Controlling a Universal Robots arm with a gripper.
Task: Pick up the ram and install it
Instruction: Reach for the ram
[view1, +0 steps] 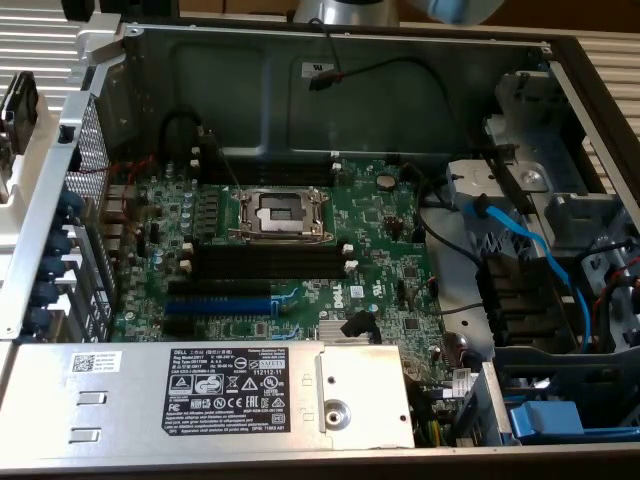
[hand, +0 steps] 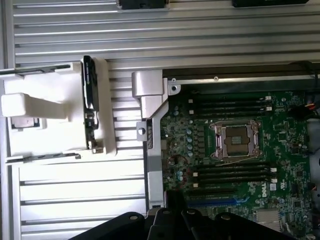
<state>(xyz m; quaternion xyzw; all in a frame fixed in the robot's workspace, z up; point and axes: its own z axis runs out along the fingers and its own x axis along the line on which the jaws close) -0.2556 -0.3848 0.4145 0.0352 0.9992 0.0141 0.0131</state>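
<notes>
We saw an open computer case (view1: 330, 80) made of gray metal. Inside lay a flat green board (view1: 380, 230) with lots of tiny parts on it. Near the middle of the board sat a square silver socket (view1: 283, 213) with a shiny frame.

In the exterior view, long, thin black slots (view1: 265, 262) with white end clips lay at 6 o'clock from the socket. They were all empty. A blue slot (view1: 218, 304) lay at 7 o'clock. A big silver metal box (view1: 120, 400) with a black sticker sat lower down, also at 6 o'clock. A smooth blue cable (view1: 540, 250) curved along at 3 o'clock.

The ram (hand: 89, 100) was not in the case. It was a long, thin, dark stick, and it stood on its edge in a white plastic holder (hand: 50, 120). The holder rested on a ribbed metal table (hand: 150, 40), just outside the case's side wall.

Only bumpy black parts of the gripper (hand: 175, 225) showed in the wrist view. It hung well apart from the ram and was not touching it. It was fully shut.
</notes>
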